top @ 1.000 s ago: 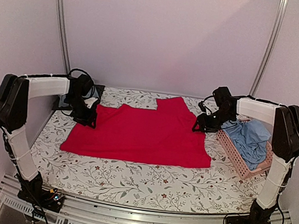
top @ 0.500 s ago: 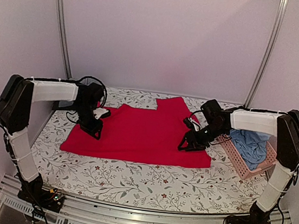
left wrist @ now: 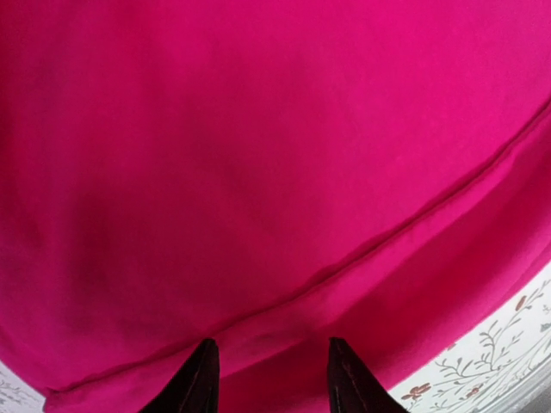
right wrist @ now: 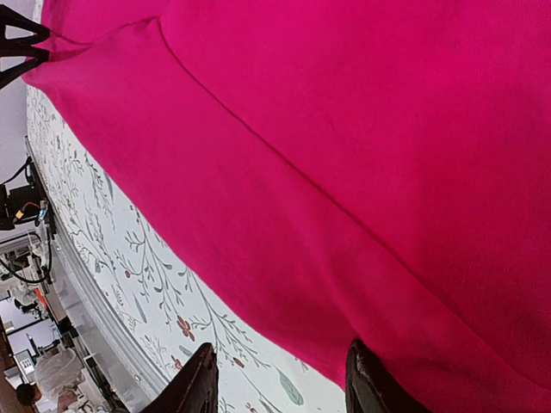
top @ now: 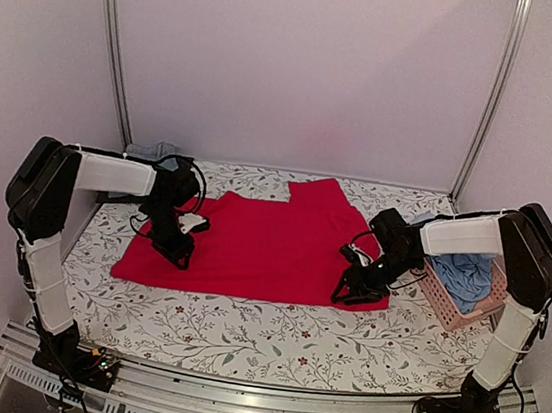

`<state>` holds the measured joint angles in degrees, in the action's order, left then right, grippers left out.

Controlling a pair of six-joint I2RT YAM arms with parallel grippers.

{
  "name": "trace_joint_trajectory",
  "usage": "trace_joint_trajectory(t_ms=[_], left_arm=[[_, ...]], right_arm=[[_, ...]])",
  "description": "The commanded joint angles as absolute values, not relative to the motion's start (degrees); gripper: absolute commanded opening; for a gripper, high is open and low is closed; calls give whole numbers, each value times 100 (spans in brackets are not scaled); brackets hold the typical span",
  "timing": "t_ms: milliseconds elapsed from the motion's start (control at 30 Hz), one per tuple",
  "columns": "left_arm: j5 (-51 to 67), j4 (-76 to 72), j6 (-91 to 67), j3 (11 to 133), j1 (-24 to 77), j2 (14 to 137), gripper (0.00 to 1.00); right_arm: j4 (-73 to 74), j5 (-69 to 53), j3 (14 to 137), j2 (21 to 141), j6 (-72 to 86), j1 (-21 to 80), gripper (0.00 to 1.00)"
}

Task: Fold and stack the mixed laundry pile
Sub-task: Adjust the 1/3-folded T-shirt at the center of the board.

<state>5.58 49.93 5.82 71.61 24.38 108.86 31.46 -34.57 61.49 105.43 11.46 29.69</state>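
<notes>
**Floral-covered bench [top: 260, 336], red garment [top: 271, 246] laid out for folding**

Pale walls close in the bench on three sides. The red garment lies spread nearly flat across the middle, and its near edge runs roughly parallel to the near edge of the bench. A blue shirt [top: 465, 268] sits bunched in a pink basket [top: 442, 306] at the right edge, well apart from the fold.

The left claw [top: 180, 252] is low over the garment's left side, close to its near left corner. Its wrist view shows the fingers parted above the stitched hem [left wrist: 344, 267] with nothing pinched between them. The right claw [top: 349, 294] is at the near right corner, also spread open, and the hem shows in its wrist view too. I cannot tell whether either claw's tips touch the cloth.

The fabric looks thin, light and limp. It would probably sag and crease if lifted by one point, and a single layer could slip out of a shallow pinch. The doubled hem near each near corner seems the best hold, with both sides lifted together so the edge stays straight. A claw pressed too low could also catch the floral cover underneath.
</notes>
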Motion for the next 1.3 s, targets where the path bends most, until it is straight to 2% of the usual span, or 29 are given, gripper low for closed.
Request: trace_joint_trajectory(t_ms=[0, 133, 367, 433, 567, 700, 767, 867, 967, 1267], left_arm=[[266, 4792, 661, 7038, 2544, 10929, 44], [-203, 4715, 654, 7027, 2536, 11040, 46], [-53, 4482, 720, 6877, 2508, 11018, 46], [109, 4465, 729, 6878, 2507, 11064, 42], [103, 4471, 732, 6912, 2493, 11015, 25], [24, 4456, 697, 6933, 2353, 10830, 13], [17, 4456, 663, 6968, 2258, 10752, 12], [18, 4439, 610, 6995, 2106, 10644, 18], [17, 4430, 587, 7000, 2002, 10602, 18], [73, 4456, 539, 7048, 1832, 10571, 0]], right_arm=[[2999, -3338, 5974, 10758, 1143, 3006, 49], [3006, -3248, 5861, 10857, 1132, 3006, 48], [3015, -3195, 5740, 10929, 1151, 3003, 47], [3012, -3194, 5739, 10933, 1160, 3005, 47], [3056, -3146, 5739, 10959, 1168, 2997, 46], [3109, -3082, 5717, 11018, 1175, 2997, 46], [3119, -3063, 5705, 11030, 1191, 2997, 46], [3168, -3014, 5688, 11060, 1209, 3001, 45], [3190, -2984, 5638, 11070, 1205, 2997, 45], [3199, -2944, 5508, 11054, 1195, 2997, 45]])
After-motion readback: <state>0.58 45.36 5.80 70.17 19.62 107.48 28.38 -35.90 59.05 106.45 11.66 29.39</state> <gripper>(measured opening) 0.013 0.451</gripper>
